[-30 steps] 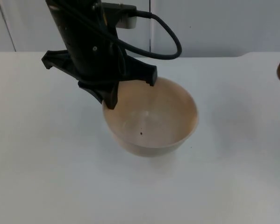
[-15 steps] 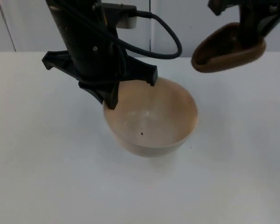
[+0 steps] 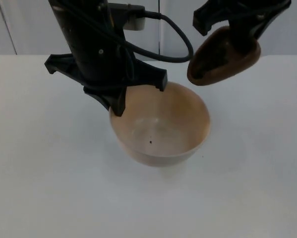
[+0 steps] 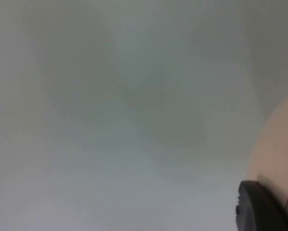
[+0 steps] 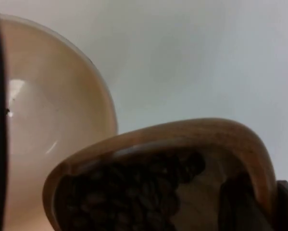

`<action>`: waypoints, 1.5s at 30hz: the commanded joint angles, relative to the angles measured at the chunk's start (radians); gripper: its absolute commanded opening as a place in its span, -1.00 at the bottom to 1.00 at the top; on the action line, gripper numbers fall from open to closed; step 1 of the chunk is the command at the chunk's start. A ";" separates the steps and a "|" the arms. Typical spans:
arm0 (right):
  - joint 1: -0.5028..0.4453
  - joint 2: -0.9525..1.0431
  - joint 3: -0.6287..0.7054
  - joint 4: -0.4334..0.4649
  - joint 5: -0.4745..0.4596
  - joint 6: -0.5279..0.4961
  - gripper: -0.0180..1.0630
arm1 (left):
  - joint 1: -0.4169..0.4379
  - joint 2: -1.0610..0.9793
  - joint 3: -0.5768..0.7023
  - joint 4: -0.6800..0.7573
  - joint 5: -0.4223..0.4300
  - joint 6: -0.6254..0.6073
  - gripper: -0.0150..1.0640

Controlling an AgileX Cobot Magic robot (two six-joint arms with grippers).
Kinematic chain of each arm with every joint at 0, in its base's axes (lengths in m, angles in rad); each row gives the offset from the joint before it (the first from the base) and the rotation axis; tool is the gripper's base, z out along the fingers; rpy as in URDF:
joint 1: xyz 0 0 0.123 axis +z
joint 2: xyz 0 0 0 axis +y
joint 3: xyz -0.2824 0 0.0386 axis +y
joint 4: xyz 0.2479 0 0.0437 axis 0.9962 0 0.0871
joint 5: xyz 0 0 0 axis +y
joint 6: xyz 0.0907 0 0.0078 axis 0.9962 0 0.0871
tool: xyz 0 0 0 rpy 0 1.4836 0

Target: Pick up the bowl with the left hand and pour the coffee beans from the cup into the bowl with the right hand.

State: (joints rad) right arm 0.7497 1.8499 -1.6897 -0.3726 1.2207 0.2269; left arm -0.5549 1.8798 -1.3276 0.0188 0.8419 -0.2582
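We see the left pincer (image 3: 119,101) clamped on the bowl (image 3: 160,126) rim. The right pincer (image 3: 242,37) grips the tilted cup (image 3: 222,57) of beans (image 5: 129,197) beside the bowl.

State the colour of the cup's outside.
Brown wood on the cup, clearest in the top view.

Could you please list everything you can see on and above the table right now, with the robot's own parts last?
bowl: one, pale beige, held at its rim near the table's middle, a single dark speck inside.
cup: one, brown wood, tilted in the air beside the bowl's far right rim.
coffee beans: many, dark brown, inside the tilted cup.
table: one, white.
partition wall: one, grey, behind the table.
left gripper: one, black, shut on the bowl's far-left rim.
right gripper: one, black, gripping the cup above the table's far right.
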 commanded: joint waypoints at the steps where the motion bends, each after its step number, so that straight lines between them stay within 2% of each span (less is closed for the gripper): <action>1: 0.023 -0.005 -0.013 -0.049 0.000 0.015 -0.97 | -0.003 -0.002 -0.005 -0.011 -0.009 -0.005 -0.98; 3: 0.052 -0.005 -0.013 -0.107 0.000 0.020 -0.97 | -0.003 -0.002 -0.005 -0.011 -0.009 -0.005 -0.98; 4: 0.052 -0.005 -0.013 -0.107 0.000 0.020 -0.97 | -0.003 -0.002 -0.005 -0.011 -0.009 -0.005 -0.98; 8: 0.104 -0.005 -0.013 -0.229 0.000 0.027 -0.97 | -0.003 -0.002 -0.005 -0.013 -0.009 -0.005 -0.98; 13: 0.136 -0.005 -0.013 -0.296 0.000 0.016 -0.97 | -0.003 -0.002 -0.005 -0.013 -0.007 -0.005 -0.98; 35: 0.217 0.011 -0.010 -0.464 0.000 -0.043 -0.97 | -0.003 -0.002 -0.005 -0.011 -0.009 -0.005 -0.98; 41: 0.245 0.046 -0.010 -0.484 0.000 -0.059 -0.97 | -0.003 -0.002 -0.005 -0.011 -0.009 -0.005 -0.98; 45: 0.284 0.077 -0.010 -0.557 0.000 -0.059 -0.97 | -0.003 -0.002 -0.005 -0.011 -0.009 -0.005 -0.98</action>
State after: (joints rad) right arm 1.0087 1.9189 -1.6915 -0.9014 1.2345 0.1803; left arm -0.5543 1.8816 -1.3276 0.0188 0.8447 -0.2582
